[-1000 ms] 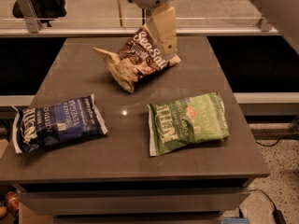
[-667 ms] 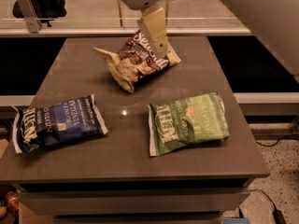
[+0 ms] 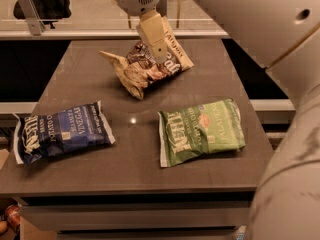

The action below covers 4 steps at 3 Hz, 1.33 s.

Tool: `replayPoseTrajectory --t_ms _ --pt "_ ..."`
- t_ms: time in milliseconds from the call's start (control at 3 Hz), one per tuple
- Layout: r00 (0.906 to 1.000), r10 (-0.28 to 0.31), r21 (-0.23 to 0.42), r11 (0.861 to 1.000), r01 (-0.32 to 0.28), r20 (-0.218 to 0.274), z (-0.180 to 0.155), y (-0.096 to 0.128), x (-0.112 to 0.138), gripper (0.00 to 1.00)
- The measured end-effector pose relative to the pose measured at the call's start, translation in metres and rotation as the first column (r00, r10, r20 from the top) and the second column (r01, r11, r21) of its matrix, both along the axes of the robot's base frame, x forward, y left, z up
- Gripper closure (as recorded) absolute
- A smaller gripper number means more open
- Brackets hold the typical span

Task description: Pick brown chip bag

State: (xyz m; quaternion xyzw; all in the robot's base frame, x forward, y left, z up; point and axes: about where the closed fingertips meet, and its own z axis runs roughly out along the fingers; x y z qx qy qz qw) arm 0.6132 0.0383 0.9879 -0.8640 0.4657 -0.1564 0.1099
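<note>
The brown chip bag [image 3: 139,73] lies crumpled at the back middle of the grey table [image 3: 135,154], dark brown and tan with white lettering. My gripper [image 3: 159,50] comes down from the top of the camera view and sits over the bag's upper middle, covering part of its lettering. I cannot tell whether it touches the bag. The arm's large pale links fill the right side of the view.
A navy blue vinegar bag [image 3: 62,131] lies flat at the front left of the table. A green jalapeno bag [image 3: 202,131] lies flat at the front right. A glass rail [image 3: 75,26] runs behind the table. Dark gaps flank the table on both sides.
My gripper has shifted a little to the left over the brown chip bag. The three bags have not visibly moved.
</note>
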Motion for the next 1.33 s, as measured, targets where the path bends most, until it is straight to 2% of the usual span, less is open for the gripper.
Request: replayPoseTrajectory --t_ms 333,667,1333 --pt "0.9992 -0.009 0.005 1.000 0.009 -0.039 -0.017 0.004 0.008 0.00" --pt "0.9976 -0.023 0.074 0.997 0.028 -0.066 -0.031 0.011 0.021 0.00" --pt "0.9965 0.009 0.091 0.996 -0.002 -0.084 -0.047 0.022 0.013 0.00"
